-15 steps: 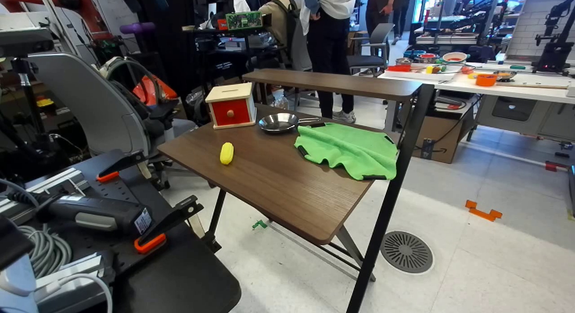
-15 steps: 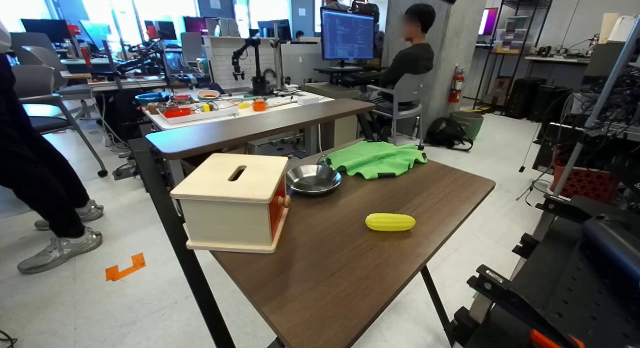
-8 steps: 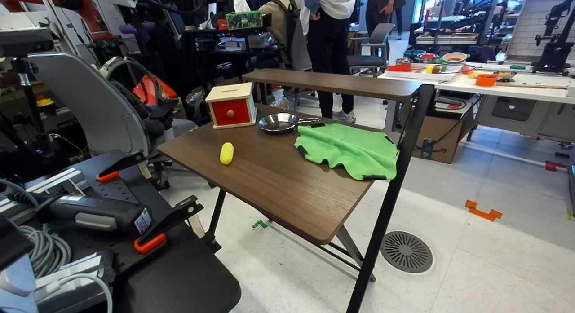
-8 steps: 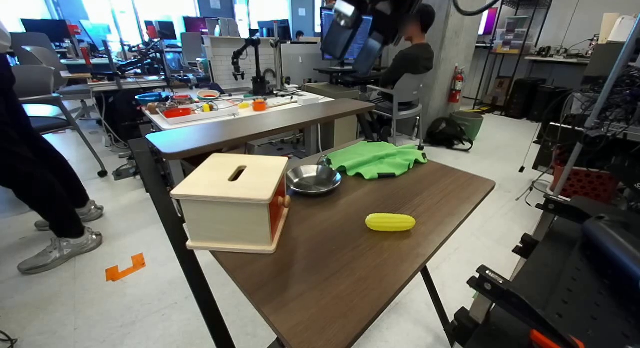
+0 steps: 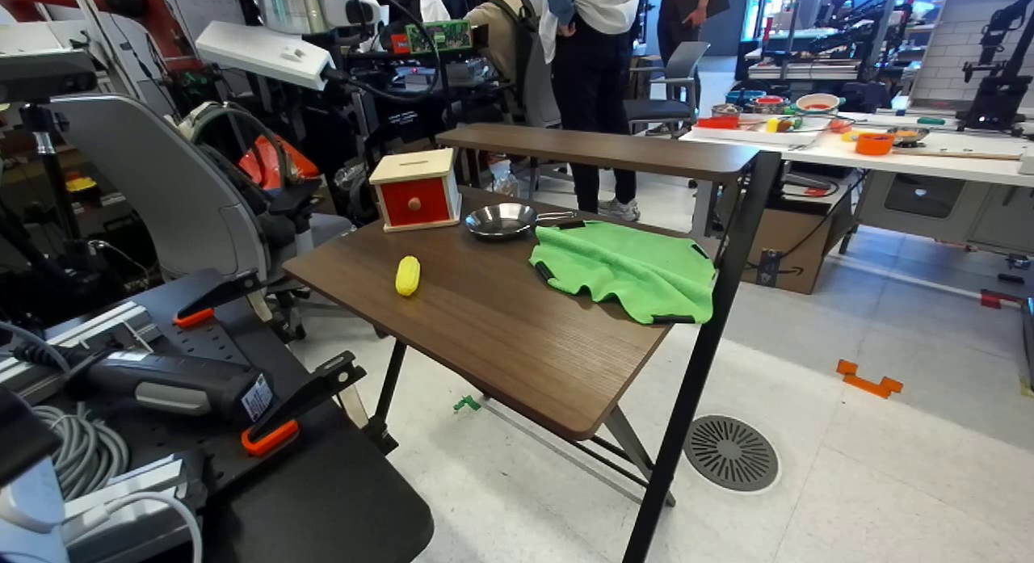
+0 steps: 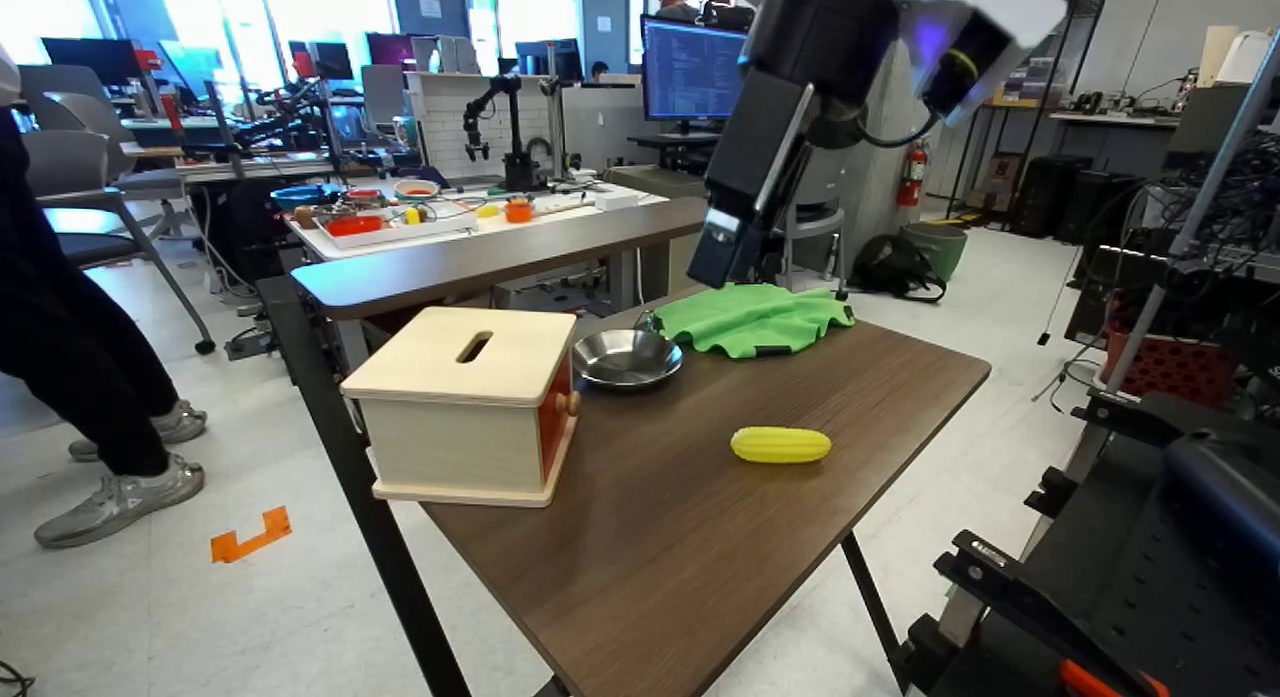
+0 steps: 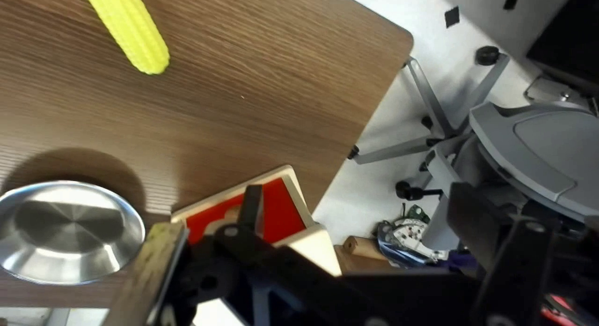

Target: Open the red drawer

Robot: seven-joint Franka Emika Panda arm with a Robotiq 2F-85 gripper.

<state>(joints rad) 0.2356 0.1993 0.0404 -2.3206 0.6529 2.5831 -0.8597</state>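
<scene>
The red drawer (image 5: 396,201) is a red front with a round wooden knob (image 5: 414,203), set in a pale wooden box (image 6: 450,447) with a slotted lid. The drawer is shut, its front within the box frame. In an exterior view the red front (image 6: 551,433) is seen edge-on. My gripper (image 6: 738,265) hangs above the table, higher than the box and apart from it, but near it. In the wrist view my gripper (image 7: 360,204) is open with nothing between its fingers; one finger (image 7: 251,206) covers part of the red front (image 7: 283,213).
A metal pan (image 6: 627,357) stands beside the box. A green cloth (image 5: 630,264) lies beyond it. A yellow corn (image 6: 780,444) lies on the brown table (image 6: 690,537). A raised shelf (image 5: 598,147) runs along the table's back. A grey chair (image 7: 543,143) stands past the table edge.
The arm has come into both exterior views from the top. The gripper has moved down towards the table. The box, drawer, pan, corn and cloth have not moved.
</scene>
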